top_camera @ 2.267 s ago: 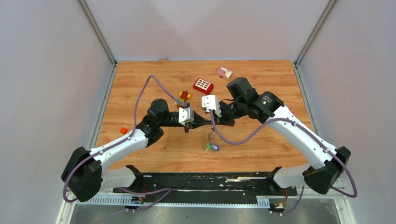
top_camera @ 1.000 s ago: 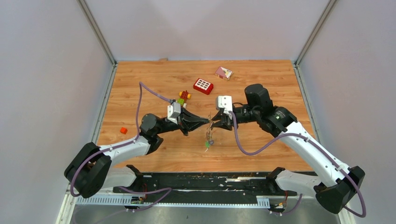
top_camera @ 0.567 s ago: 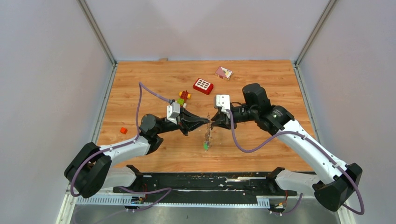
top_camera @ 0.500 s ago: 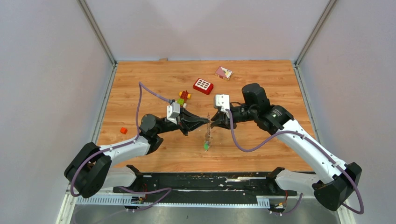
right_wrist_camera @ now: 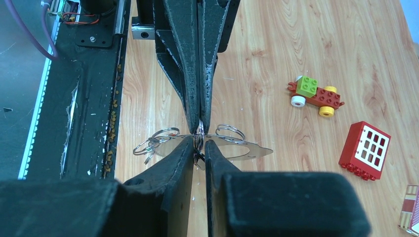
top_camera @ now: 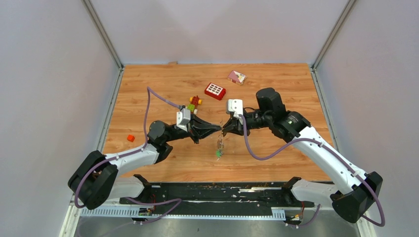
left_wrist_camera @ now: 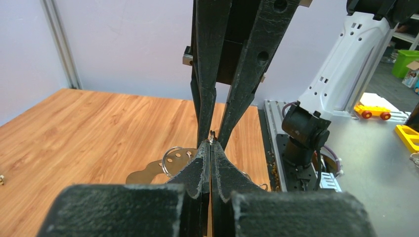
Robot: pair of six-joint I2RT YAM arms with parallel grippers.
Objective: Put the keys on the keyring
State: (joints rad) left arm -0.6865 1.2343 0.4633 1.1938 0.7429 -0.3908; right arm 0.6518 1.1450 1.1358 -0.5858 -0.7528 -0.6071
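Tip to tip above the bench, the left gripper has its jaws clamped tight on the keyring, steadying it in mid-air. The right gripper has its jaws narrowly parted either side, seemingly to take hold. The keys dangle beneath.

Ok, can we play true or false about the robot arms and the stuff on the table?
The left fingers are squeezed shut. True.
The red brick with white squares lies at the near edge of the table. False: it lies far back, past the fingers.
The keys dangle just under the tips of the left fingers. True.
The little red cube sits on top of the red brick. False: it lies alone on the wood, near the table's left edge.
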